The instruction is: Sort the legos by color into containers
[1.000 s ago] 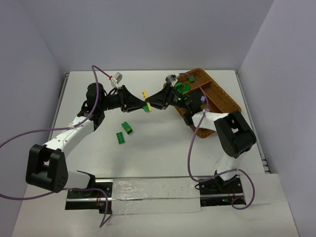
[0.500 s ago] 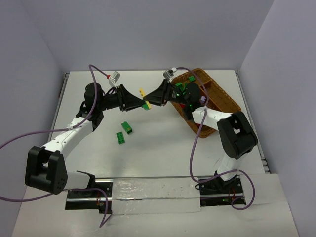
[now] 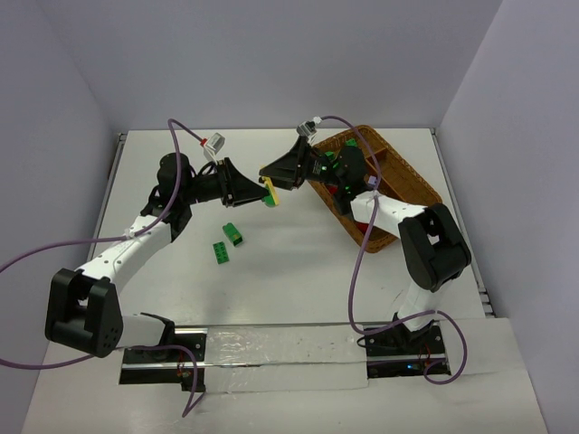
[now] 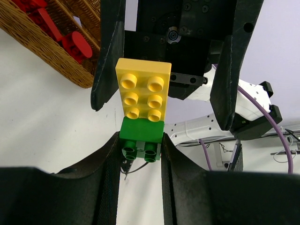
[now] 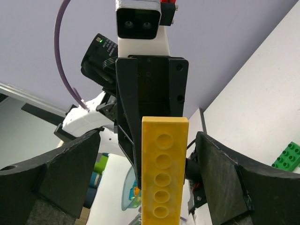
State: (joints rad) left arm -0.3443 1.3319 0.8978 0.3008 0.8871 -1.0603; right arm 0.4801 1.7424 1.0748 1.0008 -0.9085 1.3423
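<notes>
Left wrist | left jaws clamp green studded brick (image 4: pixel 141 135) bearing yellow studded brick (image 4: pixel 143 86) | right jaws wide | brown wicker tray (image 4: pixel 51 54) cropped

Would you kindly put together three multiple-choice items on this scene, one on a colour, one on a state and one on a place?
1. What colour is the brick stuck onto the green brick that the left hand holds?
A. Red
B. Yellow
C. Lilac

2. How is the right hand?
A. Open, its fingers either side of the yellow brick
B. Shut on the yellow brick
C. Shut on nothing

3. Where are the two loose green bricks?
A. Stacked on the yellow brick
B. On the table
C. In the right hand

Answers:
1 B: the left wrist view shows yellow studs above the green brick.
2 A: its fingers stand wide of the brick in the right wrist view.
3 B: the top view shows both on the table beside the left arm.
</notes>
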